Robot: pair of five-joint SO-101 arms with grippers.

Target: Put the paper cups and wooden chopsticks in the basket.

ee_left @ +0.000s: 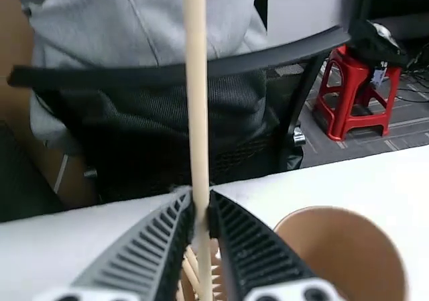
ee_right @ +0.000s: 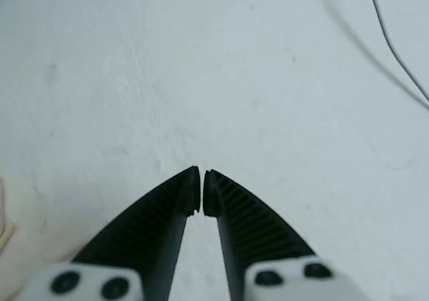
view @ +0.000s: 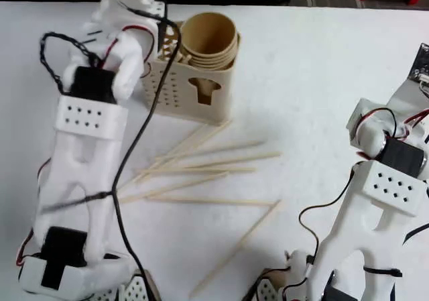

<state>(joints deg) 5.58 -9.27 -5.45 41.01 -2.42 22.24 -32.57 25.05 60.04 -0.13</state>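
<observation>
Here the left pincer point(ee_left: 201, 212) clamps a chopstick point(ee_left: 195, 80) between its tips, just beside the paper cups point(ee_left: 348, 251).

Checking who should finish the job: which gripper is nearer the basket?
Left. The left gripper holds a chopstick right above the basket; the right gripper, shut, is over the table, away from it.
</observation>
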